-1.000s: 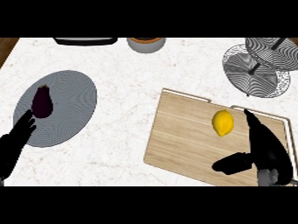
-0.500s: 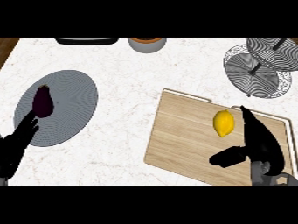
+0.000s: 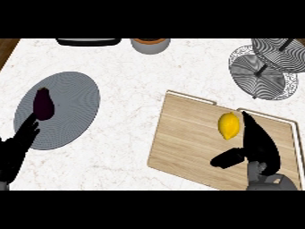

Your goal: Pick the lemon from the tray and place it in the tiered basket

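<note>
A white marbled desk (image 3: 135, 80) is seen from above. A wooden tray (image 3: 188, 143) lies at the right, with the wire tiered basket (image 3: 267, 67) well beyond it at the far right corner. A grey plate (image 3: 69, 107) at the left carries a dark eggplant (image 3: 44, 103). The lemon (image 3: 229, 125) lies on the tray, likely staged for picking. The right hand (image 3: 254, 145) is stretched just beside it, fingers straight, thumb spread, nothing grasped. The left hand (image 3: 9, 154) rests open at the left edge.
</note>
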